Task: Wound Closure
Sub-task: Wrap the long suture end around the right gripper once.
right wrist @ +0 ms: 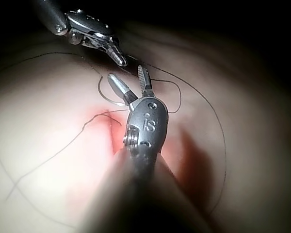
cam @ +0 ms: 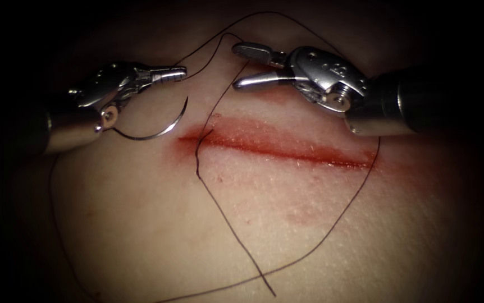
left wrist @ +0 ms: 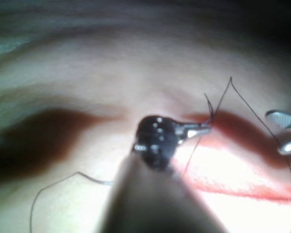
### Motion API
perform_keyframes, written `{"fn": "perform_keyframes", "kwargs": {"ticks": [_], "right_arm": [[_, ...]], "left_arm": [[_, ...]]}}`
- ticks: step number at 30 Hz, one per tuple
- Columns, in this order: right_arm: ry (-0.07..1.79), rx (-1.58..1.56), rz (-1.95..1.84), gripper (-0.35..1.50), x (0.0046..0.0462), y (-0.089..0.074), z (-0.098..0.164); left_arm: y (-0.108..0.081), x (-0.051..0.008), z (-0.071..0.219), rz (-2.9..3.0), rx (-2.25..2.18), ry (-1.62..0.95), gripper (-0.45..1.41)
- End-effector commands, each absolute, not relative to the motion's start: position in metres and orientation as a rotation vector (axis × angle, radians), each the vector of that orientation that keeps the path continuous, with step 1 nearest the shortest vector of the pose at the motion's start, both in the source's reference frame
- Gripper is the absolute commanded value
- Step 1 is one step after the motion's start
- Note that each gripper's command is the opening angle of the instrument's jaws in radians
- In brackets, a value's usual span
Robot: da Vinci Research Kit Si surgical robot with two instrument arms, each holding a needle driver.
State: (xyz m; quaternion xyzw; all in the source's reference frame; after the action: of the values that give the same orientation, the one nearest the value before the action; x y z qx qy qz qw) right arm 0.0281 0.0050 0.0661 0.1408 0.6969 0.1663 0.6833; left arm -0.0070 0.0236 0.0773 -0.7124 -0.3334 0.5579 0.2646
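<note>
We've got the left end effector [cam: 181, 73] clamped on the thread [cam: 228, 219], needle [cam: 160, 132] dangling free left of the cut [cam: 287, 147]; right end effector [cam: 242, 66] gapes apart, holding nothing.

The endoscope looks down from above and in front onto the cut [cam: 275, 143] in the tissue [cam: 287, 224]. Each wrist camera looks from very close along its own shaft toward that cut [left wrist: 242, 131] [right wrist: 99, 121], which all three views share.
</note>
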Motion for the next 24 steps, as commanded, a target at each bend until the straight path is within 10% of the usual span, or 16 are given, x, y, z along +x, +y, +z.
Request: {"fn": "perform_keyframes", "kwargs": {"ticks": [1,24], "right_arm": [[1.554,0.329,0.358,0.8,0.029,0.0042,0.0669],[1.34,0.294,0.318,0.78,0.0341,0.0021,0.0728]], "left_arm": [[0.0235,-0.0077,0.0781,1.508,-1.926,-0.902,-0.35],[0.0222,-0.0076,0.0694,1.509,-1.925,-0.884,-0.35]]}}
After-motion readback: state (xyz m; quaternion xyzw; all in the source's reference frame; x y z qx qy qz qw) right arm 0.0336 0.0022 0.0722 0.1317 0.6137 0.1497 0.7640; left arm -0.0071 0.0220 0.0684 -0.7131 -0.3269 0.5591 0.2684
